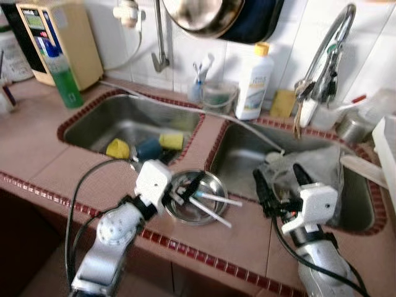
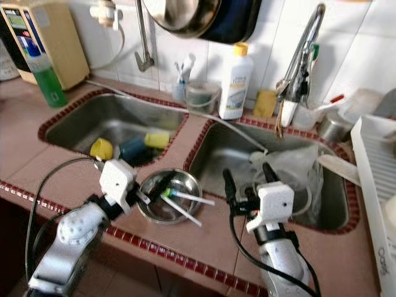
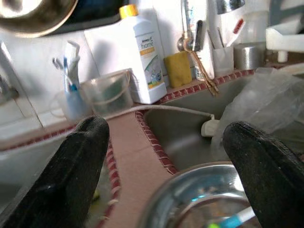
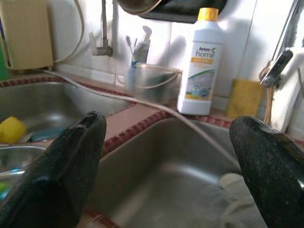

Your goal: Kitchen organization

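The white bottle (image 4: 201, 61) with the yellow cap reads "Amway home" on its label; it stands against the tiled wall behind the ridge between the two basins. Other labels are too blurred to read.

Left to right on the tiled counter (image 1: 37, 148):

1. At 10 o'clock, a beige wall appliance (image 1: 62, 37) with a green bottle (image 1: 64, 77) just in front of it.
2. The left sink (image 1: 117, 120), stainless steel, holds a yellow cup (image 1: 117, 148), a dark blue cup (image 1: 148, 148) and a yellow sponge (image 1: 172, 141).
3. The left gripper (image 1: 185, 189) extends from a bent silver arm. Its two black fingers are spread wide, empty, straddling the near rim of a round steel bowl (image 1: 195, 198). The bowl sits on the counter between the basins and contains toothbrushes (image 1: 213, 201) with white handles.
4. Behind, at 12 o'clock, a clear cup (image 1: 199, 86) holds more brushes, beside a translucent tub (image 1: 219, 96).
5. The right gripper (image 1: 281, 185) points toward the right sink (image 1: 247, 154). Its fingers are wide apart and hold nothing. Crumpled clear plastic (image 1: 315, 164) lies in that basin just beyond.
6. A chrome tap (image 1: 328, 55) rises at 1 o'clock; a yellow sponge block (image 1: 283, 103) rests by its base.
7. A white rack (image 2: 377, 179) stands at 3 o'clock.
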Available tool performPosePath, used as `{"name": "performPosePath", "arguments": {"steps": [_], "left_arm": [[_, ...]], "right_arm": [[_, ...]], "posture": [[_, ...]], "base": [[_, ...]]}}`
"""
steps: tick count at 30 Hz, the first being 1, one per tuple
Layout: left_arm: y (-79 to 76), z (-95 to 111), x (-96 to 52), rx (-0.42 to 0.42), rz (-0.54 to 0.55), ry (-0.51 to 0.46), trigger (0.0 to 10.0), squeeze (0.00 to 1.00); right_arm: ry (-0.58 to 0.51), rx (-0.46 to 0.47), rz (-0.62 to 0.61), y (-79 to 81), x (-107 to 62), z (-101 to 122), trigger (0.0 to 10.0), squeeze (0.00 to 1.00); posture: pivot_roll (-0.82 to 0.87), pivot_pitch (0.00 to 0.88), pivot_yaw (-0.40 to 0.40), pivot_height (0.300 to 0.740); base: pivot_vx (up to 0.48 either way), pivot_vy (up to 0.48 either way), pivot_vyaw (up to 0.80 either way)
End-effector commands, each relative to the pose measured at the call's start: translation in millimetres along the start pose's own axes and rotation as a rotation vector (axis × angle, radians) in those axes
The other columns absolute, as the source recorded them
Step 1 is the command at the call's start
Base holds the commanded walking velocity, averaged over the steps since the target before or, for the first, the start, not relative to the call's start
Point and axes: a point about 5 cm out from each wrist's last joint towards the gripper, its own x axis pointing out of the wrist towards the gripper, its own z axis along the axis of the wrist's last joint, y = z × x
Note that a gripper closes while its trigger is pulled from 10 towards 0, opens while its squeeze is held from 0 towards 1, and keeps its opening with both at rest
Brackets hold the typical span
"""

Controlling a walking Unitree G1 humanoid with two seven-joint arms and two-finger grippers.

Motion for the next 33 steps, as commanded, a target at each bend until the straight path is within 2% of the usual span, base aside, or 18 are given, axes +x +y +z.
{"name": "performPosePath", "arguments": {"steps": [1, 3, 4, 9, 11, 15, 18, 23, 30, 33], "left_arm": [[6.7, 1.1, 1.6, 0.061, -0.04, 0.007, 10.0, 0.0], [8.1, 2.0, 2.3, 0.1, -0.068, 0.006, 10.0, 0.0], [8.8, 2.6, 3.4, 0.149, -0.109, 0.004, 10.0, 0.0], [10.3, -1.1, 10.2, 0.228, -0.218, 0.028, 10.0, 0.0], [10.6, -3.8, 13.6, 0.208, -0.249, 0.044, 10.0, 0.0], [10.8, -4.4, 23.9, 0.266, -0.334, 0.034, 10.0, 0.0], [10.8, -3.8, 27.9, 0.267, -0.364, 0.033, 10.0, 0.0], [16.0, 2.8, 39.1, 0.301, -0.454, 0.016, 10.0, 0.0], [21.4, 6.0, 46.6, 0.356, -0.532, 0.008, 10.0, 0.0], [21.3, 9.0, 50.2, 0.357, -0.577, 0.0, 10.0, 0.0]], "right_arm": [[-0.014, 0.003, 0.001, 1.7, -2.2, 5.5, 10.0, 0.0], [-0.011, 0.008, -0.003, 2.2, -4.1, 5.1, 10.0, 0.0], [-0.008, 0.01, -0.003, 3.4, -6.1, 4.8, 10.0, 0.0], [-0.006, 0.024, 0.015, 8.8, -11.7, 7.2, 10.0, 0.0], [0.002, 0.028, 0.013, 9.1, -14.3, 7.2, 10.0, 0.0], [0.038, 0.034, 0.023, 12.4, -24.9, 4.9, 10.0, 0.0], [0.043, 0.038, 0.046, 14.6, -30.1, 6.3, 10.0, 0.0], [0.084, 0.048, 0.098, 17.2, -51.9, 9.5, 10.0, 0.0], [0.13, 0.092, 0.134, 19.6, -65.8, 11.5, 10.0, 0.0], [0.16, 0.087, 0.188, 21.6, -73.8, 12.3, 10.0, 0.0]], "posture": [[-0.05, 0.0, -0.001, 0.74], [-0.05, 0.0, 0.002, 0.74], [-0.05, 0.0, 0.008, 0.74], [-0.07, 0.0, 0.018, 0.74], [-0.07, 0.0, 0.022, 0.74], [-0.09, 0.003, 0.029, 0.74], [-0.1, 0.009, 0.033, 0.74], [-0.12, 0.018, 0.062, 0.74], [-0.13, 0.028, 0.081, 0.74], [-0.14, 0.039, 0.091, 0.74]], "base": [[0.0, 0.0, 0.0], [0.0, 0.0, 0.0], [0.0, 0.0, 0.0], [0.0, 0.0, 0.0], [0.0, 0.0, 0.0], [0.0, 0.0, 0.0], [0.0, 0.0, 0.0], [0.0, 0.0, 0.0], [0.0, 0.0, 0.0], [0.0, 0.0, 0.0]]}}
